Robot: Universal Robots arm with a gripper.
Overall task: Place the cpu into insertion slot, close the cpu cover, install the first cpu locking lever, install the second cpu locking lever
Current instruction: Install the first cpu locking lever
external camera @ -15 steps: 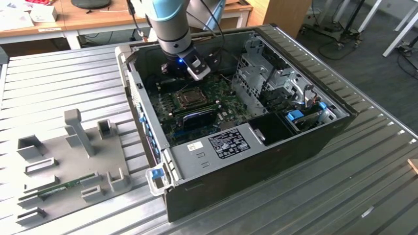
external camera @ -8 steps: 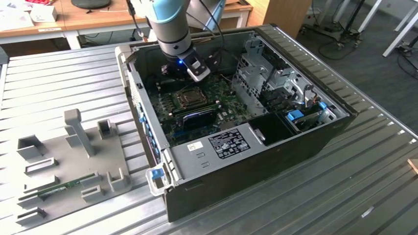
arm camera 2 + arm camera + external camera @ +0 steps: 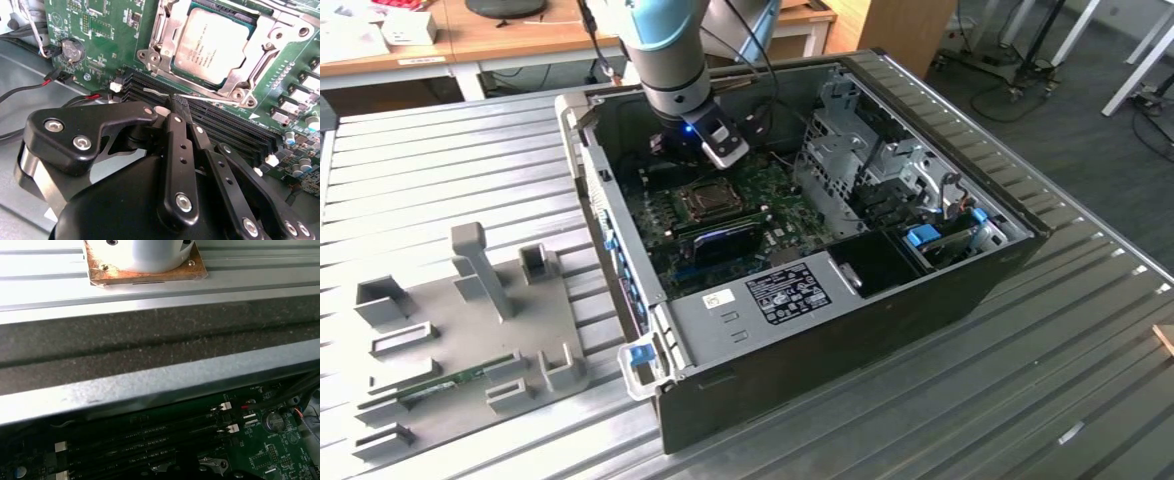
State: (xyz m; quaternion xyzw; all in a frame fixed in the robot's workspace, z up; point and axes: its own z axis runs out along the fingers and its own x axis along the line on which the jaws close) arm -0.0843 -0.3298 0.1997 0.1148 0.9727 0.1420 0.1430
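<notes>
The cpu [image 3: 212, 44] lies flat in the insertion slot [image 3: 710, 200] on the green motherboard [image 3: 100, 30], its pale metal top facing up. The silvery cpu cover [image 3: 252, 67] is folded down around its edges. A thin silvery locking lever [image 3: 215, 99] stretches out over the black memory slots, off the socket's side. My gripper [image 3: 179, 104] hangs just above those slots with its black fingers pressed together. Their tip meets the lever rod, and I cannot tell whether it is pinched. In the exterior view the gripper [image 3: 674, 150] is inside the case, behind the socket.
Black memory slots [image 3: 240, 131] run beside the socket. A coin battery [image 3: 72, 50] and red and black cables [image 3: 60, 80] lie close to the gripper. The case wall [image 3: 160, 380], a drive cage [image 3: 854, 150] and a black card [image 3: 724, 243] hem the board in. A grey fixture plate [image 3: 467, 320] lies outside.
</notes>
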